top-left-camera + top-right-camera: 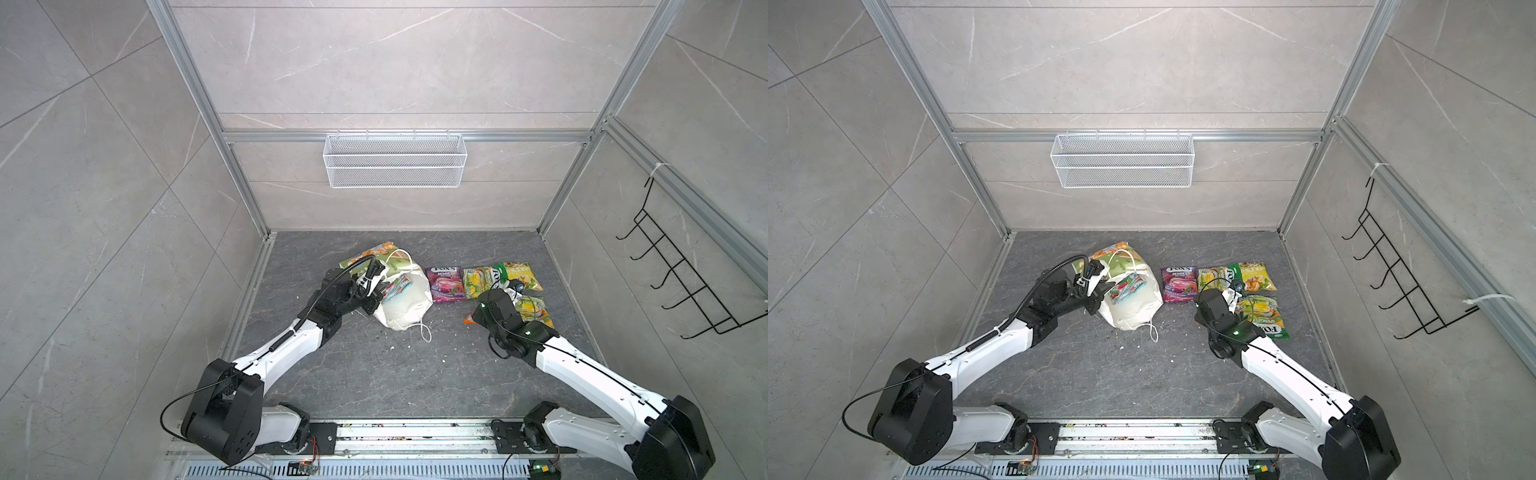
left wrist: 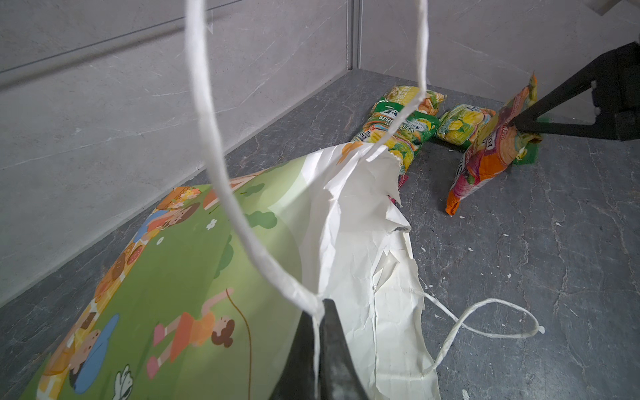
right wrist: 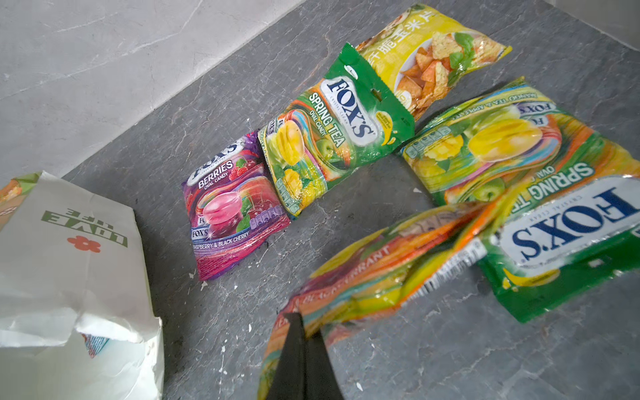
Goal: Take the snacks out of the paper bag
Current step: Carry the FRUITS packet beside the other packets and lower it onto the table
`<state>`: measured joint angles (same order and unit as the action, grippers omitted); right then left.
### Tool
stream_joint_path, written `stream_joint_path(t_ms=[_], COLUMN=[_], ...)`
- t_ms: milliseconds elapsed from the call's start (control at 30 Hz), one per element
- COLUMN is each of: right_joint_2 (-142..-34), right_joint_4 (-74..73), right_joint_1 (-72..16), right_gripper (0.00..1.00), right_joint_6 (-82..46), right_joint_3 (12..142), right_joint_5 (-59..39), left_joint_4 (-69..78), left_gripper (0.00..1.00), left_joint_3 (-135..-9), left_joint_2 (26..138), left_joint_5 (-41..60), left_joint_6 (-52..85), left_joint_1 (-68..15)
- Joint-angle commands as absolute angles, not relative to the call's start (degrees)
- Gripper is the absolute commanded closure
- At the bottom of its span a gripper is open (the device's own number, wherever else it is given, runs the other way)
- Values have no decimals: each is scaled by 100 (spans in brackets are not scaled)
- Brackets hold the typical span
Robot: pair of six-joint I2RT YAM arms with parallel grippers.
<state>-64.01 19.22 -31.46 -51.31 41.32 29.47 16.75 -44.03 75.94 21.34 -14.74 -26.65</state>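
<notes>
Snacks (image 3: 332, 138) number six in all. Four lie flat on the dark floor (image 1: 374, 374) to the right of the paper bag (image 1: 405, 309). They are one purple pouch (image 1: 444, 284), one green pouch (image 1: 482, 282) just beside it whose far end overlaps one yellow pouch (image 1: 521, 276), and a second green pouch (image 1: 536, 311) nearer the right arm.

The fifth, an orange pouch (image 3: 381, 273), is pinched at one edge by the right gripper (image 3: 298, 320). The jaws are clamped tight on it, and it hangs tilted in front of the second green pouch.

The sixth, a teal-red pouch (image 1: 397, 288), sits inside the bag's open mouth. The one bag lies on its side on the floor, its white rim torn and crumpled.

The bag has two cord handles. The held handle (image 2: 207, 138) loops up from the left gripper (image 2: 320, 310), which is clenched on the cord right at the rim. The loose handle (image 2: 485, 318) trails on the floor.
</notes>
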Motion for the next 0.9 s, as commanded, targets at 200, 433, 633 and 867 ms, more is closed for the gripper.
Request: stream_joint_path(t_ms=[200,433,633,867], right_joint_2=[-6584,-6330,-6338,-6310], right_joint_4=[1647,2029,2011,2109], right_joint_1=[-3118,-3120,-3196,-3322], right_gripper=[100,100,100,100], right_joint_6=[-5681,-6363,-6658,-6773], right_joint_3=[3845,3400,3088,3043], right_joint_5=[3286,3192,2914,2971], left_joint_4=[1808,1801,1819,1747], left_gripper=[100,100,100,100], left_joint_3=[-4614,-4623,-4614,-4560], left_joint_2=[7515,7540,7494,7441], left_joint_5=[2293,2285,2360,2343], left_joint_6=[-1457,-1477,-1407,-1380], left_joint_1=[-2659,-2661,-2663,-2663])
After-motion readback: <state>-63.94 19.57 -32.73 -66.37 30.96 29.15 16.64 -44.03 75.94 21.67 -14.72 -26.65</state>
